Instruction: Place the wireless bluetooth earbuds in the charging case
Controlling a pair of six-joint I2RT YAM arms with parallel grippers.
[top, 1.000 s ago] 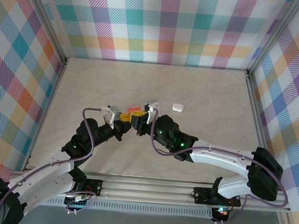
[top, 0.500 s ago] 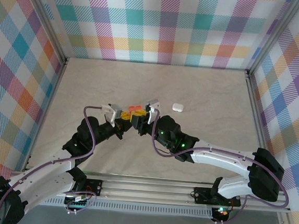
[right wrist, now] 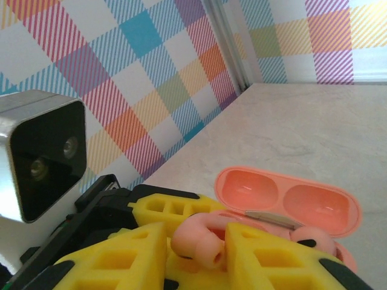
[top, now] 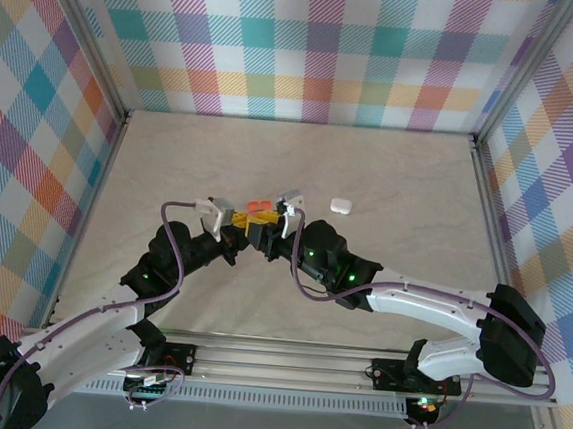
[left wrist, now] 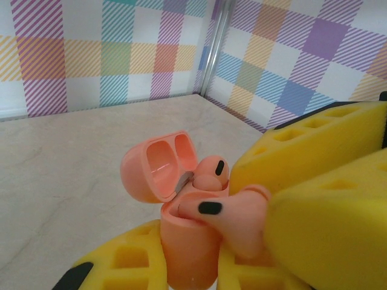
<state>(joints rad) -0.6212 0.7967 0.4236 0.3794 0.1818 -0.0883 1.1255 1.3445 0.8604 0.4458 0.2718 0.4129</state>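
- Left arm [top: 106,329] reaches in from the left, elbow bent, and the left gripper [left wrist: 187,269] is clamped tight on the salmon charging case [left wrist: 184,232].
- Right arm [top: 428,312] sweeps in from the right, its wrist nose to nose with the left one.
- Right gripper [right wrist: 208,251] has its fingers either side of a salmon earbud [right wrist: 196,238]. Pinched or loose? Hard to call.

The tabletop [top: 410,175] is a pale beige slab with a faint marble pattern. Metal rails edge it at the foot of the checked walls. One small white case [top: 341,205], rounded at its ends, lies flat on it a little right of the middle, with bare surface all round it, well apart from the rails.
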